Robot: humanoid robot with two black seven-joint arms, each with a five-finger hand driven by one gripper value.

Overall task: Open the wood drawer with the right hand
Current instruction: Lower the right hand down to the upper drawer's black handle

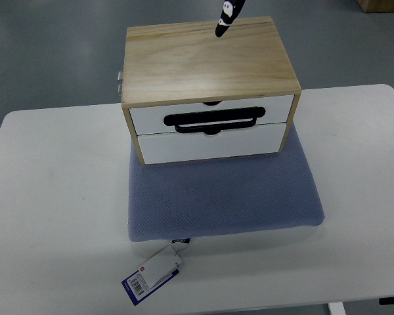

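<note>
A light wood drawer box [207, 59] stands on a blue-grey pad [223, 197] at the middle of the white table [52, 197]. It has two white drawer fronts, the upper [148, 117] and the lower [210, 144], and both sit flush with the frame. A black loop handle [215, 121] lies across the upper front. A slim black piece with white marks [226, 17], like one finger of a hand, comes down from the top edge over the rear of the box lid. It belongs to the right arm. No other arm shows.
A barcode tag [151, 274] hangs off the pad's front edge. A small metal fitting [119, 80] sticks out from the box's left side. The corner of a cardboard box [381, 5] lies on the grey floor beyond the table.
</note>
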